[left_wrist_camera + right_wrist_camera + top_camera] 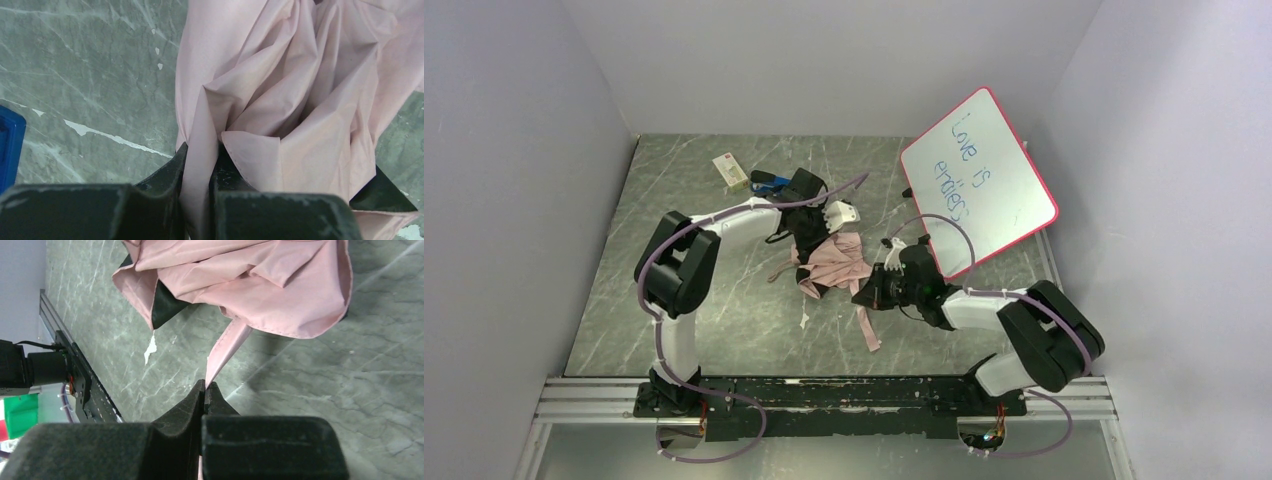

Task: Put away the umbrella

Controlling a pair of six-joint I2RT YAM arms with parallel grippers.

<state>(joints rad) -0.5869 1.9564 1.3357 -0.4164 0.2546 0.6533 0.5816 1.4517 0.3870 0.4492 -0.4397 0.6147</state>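
The umbrella [836,262] lies crumpled in the middle of the table, pale pink fabric outside with black patches showing. My left gripper [810,236] is at its far edge. In the left wrist view that gripper [200,151] is shut on a fold of the pink fabric [300,75]. My right gripper [870,296] sits at the umbrella's near right side. In the right wrist view it [205,385] is shut on the thin pink strap [227,347], which runs up to the bunched fabric [250,275]. The shaft and handle are hidden.
A pink-framed whiteboard [977,180] leans at the back right, close to the right arm. A small white and red box [730,168] and a blue object [767,182] lie at the back left. The metal rail [824,395] runs along the near edge.
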